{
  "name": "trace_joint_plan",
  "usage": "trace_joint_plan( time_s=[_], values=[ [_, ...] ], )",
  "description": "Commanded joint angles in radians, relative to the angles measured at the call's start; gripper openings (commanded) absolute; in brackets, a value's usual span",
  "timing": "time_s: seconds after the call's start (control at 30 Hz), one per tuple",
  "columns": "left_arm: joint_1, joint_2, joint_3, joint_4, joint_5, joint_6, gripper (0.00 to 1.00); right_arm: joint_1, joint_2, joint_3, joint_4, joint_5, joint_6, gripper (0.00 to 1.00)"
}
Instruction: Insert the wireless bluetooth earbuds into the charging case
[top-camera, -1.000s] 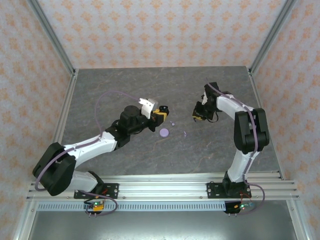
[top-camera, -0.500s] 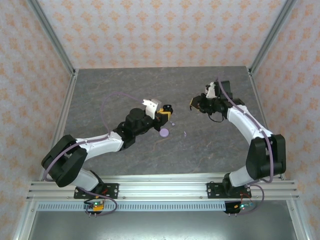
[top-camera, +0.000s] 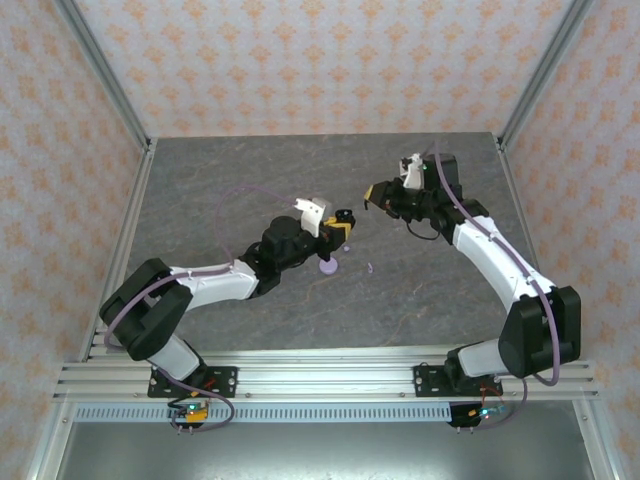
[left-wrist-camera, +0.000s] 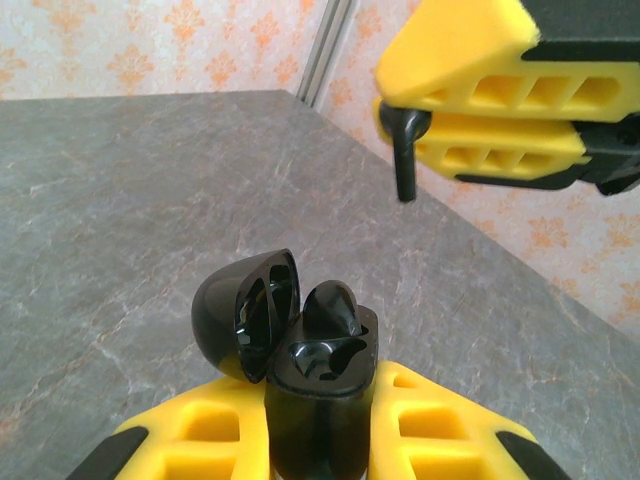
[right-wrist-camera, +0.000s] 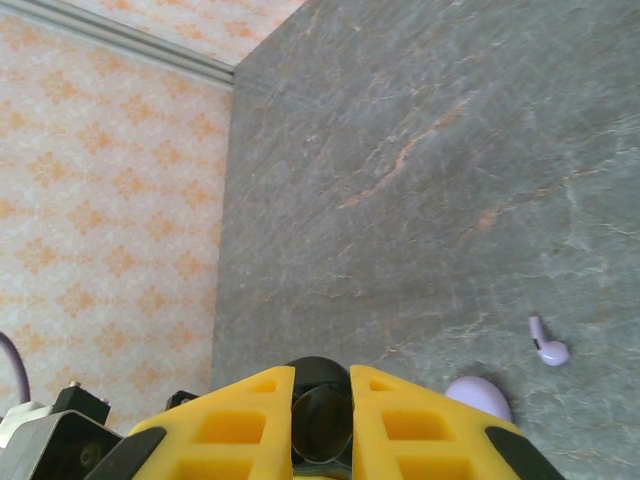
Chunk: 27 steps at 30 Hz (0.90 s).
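My left gripper (left-wrist-camera: 320, 392) is shut on the black charging case (left-wrist-camera: 322, 395) and holds it upright above the table. Its lid (left-wrist-camera: 240, 312) is flipped open to the left. One black earbud (left-wrist-camera: 332, 308) sits in the far socket, and the near socket (left-wrist-camera: 318, 362) is hollow. My right gripper (left-wrist-camera: 396, 104) hangs up and to the right of the case, shut on a second black earbud (left-wrist-camera: 404, 160) whose stem points down. From above, the two grippers (top-camera: 343, 222) (top-camera: 373, 192) face each other a short gap apart. A lavender earbud (right-wrist-camera: 548, 346) lies on the table.
A lavender round case (top-camera: 328, 265) rests on the grey table (top-camera: 250, 180) just below the left gripper, with the lavender earbud (top-camera: 370, 268) to its right. Patterned walls and metal posts (top-camera: 105, 75) enclose the table on three sides.
The right arm has swung its gripper up and leftward toward the left gripper, carrying the black earbud. The left arm has reached a little farther right with the open case.
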Motion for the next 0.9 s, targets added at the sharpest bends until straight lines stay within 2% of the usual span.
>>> trace_joint_plan(
  time_s=[0.0,0.87],
  values=[
    [-0.011,0.011,0.036,0.064,0.005,-0.015,0.08,0.023,-0.030,0.039,0.071,-0.016,0.037,0.18],
    [-0.017,0.056,0.122,0.050,0.030,-0.023,0.08,0.063,-0.044,0.038,0.083,-0.029,0.055,0.19]
  ],
)
